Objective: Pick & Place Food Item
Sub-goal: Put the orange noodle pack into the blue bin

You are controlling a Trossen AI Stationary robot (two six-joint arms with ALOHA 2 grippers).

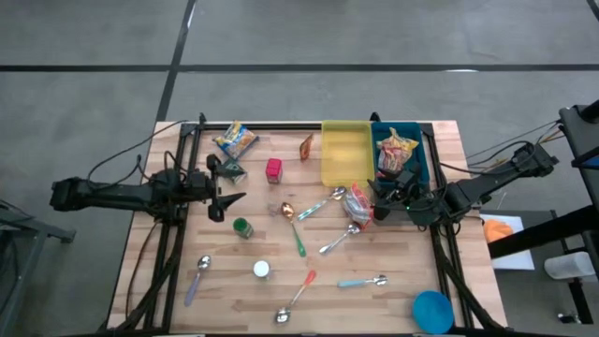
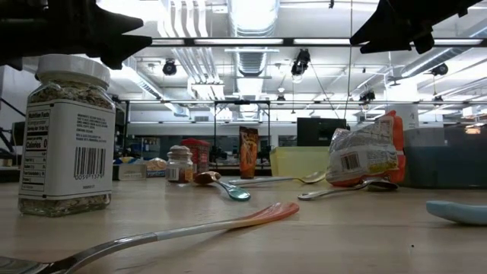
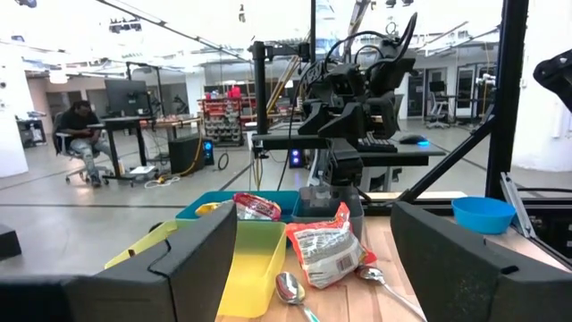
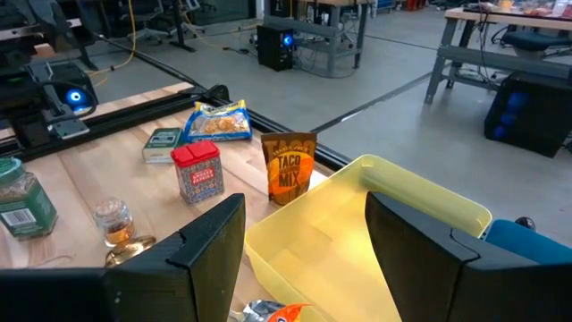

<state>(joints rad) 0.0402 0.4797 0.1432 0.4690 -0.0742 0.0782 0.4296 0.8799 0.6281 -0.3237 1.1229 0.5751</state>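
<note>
Closest to the low camera lies a spoon with a pink handle, beside a spice jar. Both my sets of fingers are spread and hold nothing: the left hover over the worktop near the green jar, the right just beside the snack bag. That bag sits propped up, its long axis running toward the yellow bin. My right wrist shows the taco mix pouch standing upright.
</note>
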